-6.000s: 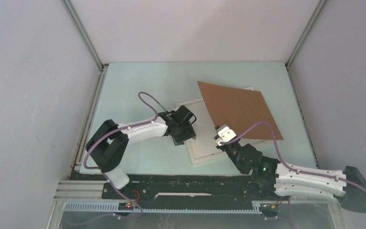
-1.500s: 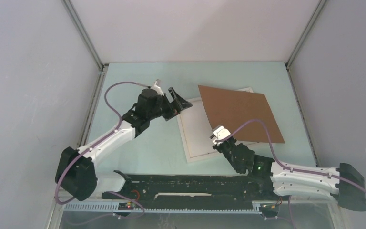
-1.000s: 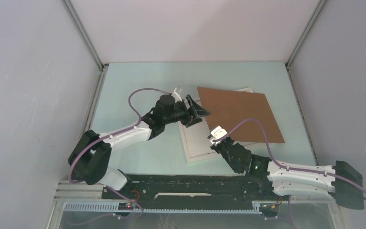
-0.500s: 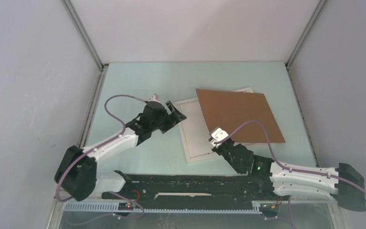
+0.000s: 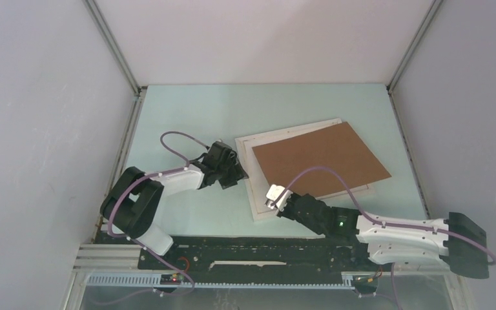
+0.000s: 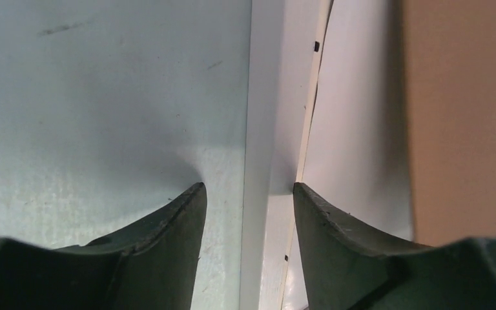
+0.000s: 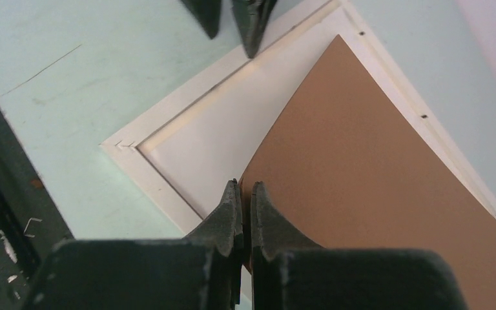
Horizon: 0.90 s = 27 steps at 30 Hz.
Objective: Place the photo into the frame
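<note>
The white frame [image 5: 284, 130] lies flat on the table. Inside it lies a plain pale sheet [image 7: 213, 148] with no picture showing, so I cannot tell whether it is the photo. A brown backing board [image 5: 323, 158] lies slanted over the frame. My right gripper [image 5: 273, 196] is shut on its near-left corner [image 7: 246, 187] and holds that corner slightly raised. At the frame's left side, my left gripper [image 5: 237, 173] is open and low. Its fingers straddle the left rail [image 6: 258, 129] without squeezing it [image 6: 248, 187].
Pale green table [image 5: 187, 116] inside grey walls, with metal corner posts at the back. A black rail [image 5: 245, 248] runs along the near edge by the arm bases. The board's near-right corner overhangs the frame toward the right wall.
The right gripper has lowered its corner of the backing board, which still lies over the frame. The left arm has drawn back and dropped to the frame's left rail, jaws narrower.
</note>
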{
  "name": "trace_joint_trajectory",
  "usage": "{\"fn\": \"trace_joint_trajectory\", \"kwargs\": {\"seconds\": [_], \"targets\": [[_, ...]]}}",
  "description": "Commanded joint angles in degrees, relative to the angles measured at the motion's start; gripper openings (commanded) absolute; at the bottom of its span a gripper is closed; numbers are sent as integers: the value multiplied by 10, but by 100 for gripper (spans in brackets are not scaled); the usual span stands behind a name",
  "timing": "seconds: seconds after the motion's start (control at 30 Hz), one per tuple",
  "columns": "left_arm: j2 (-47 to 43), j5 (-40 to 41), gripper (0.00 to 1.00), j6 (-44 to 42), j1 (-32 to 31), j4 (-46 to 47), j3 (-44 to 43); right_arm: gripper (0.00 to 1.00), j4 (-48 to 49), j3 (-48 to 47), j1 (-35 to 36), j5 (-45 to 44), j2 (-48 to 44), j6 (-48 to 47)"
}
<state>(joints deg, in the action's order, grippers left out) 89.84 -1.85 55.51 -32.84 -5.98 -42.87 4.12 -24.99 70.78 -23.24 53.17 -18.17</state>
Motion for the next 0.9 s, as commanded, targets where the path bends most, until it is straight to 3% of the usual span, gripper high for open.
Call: {"fn": "trace_joint_trajectory", "kwargs": {"seconds": [0.0,0.07,0.17,0.4,0.57,0.87], "targets": [[-3,-5,60,8,6,49,26,0,6,-44,18,75,45,38],[-20,-18,70,8,13,92,54,0,11,-53,22,72,70,34],[-24,-37,75,8,21,104,73,0,37,-57,21,74,103,34],[9,-47,56,20,30,112,91,0,47,-96,24,32,182,40],[17,-49,44,20,31,120,95,0,94,-97,21,60,210,18],[19,-50,37,15,36,119,100,0,158,-94,19,111,266,-27]]}}
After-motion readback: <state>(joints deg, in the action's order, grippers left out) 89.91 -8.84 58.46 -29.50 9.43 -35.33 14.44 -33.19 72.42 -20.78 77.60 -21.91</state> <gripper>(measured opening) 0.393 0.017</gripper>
